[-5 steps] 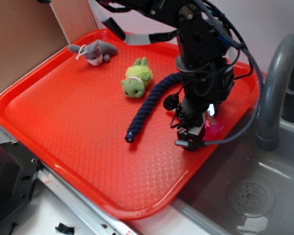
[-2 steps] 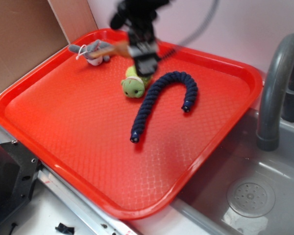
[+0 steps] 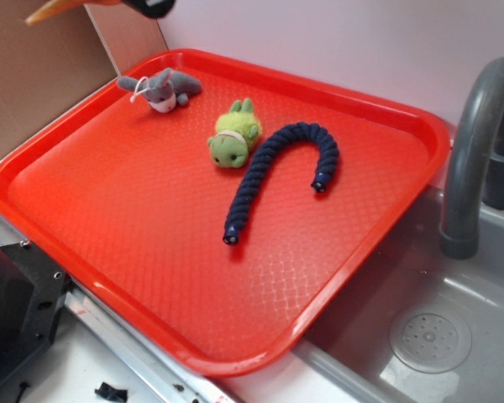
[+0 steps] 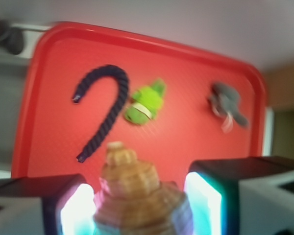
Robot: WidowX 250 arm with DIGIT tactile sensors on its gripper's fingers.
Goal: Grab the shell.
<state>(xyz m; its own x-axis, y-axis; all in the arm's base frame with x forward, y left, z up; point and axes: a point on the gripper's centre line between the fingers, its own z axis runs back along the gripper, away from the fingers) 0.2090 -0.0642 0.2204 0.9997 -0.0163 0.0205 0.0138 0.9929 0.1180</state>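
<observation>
Change since the earlier frame: the arm, which was blurring over the grey plush a moment ago, is now all but gone from the exterior view; we are seeing only a dark tip of the gripper [image 3: 151, 7] at the top left corner, with the shell's thin tan point [image 3: 50, 11] sticking out leftward past the brown cardboard panel [image 3: 34, 75].

Item 1, shell [image 4: 137, 196]: we are viewing it close in the wrist camera, knobbly tan-orange whorls filling the lower centre, raised well above the tray.

Item 2, gripper [image 4: 137, 205]: the jaws are clamping the shell between them, one lit pad [image 4: 201, 196] on each side touching its flanks.

Item 3, red tray [image 3: 109, 218]: it is serving as the surface for everything else, lying beside a grey sink [image 3: 454, 336] with a curved grey faucet [image 3: 470, 159].

Item 4, green plush toy [image 3: 233, 134]: it is resting near the tray's middle, just beside the rope's bend.

Item 5, dark blue rope [image 3: 273, 164]: it is lying in a hook shape, one end toward the tray centre.

Item 6, grey plush toy [image 3: 161, 88]: it is sitting near the tray's far left corner, apart from the green one.
</observation>
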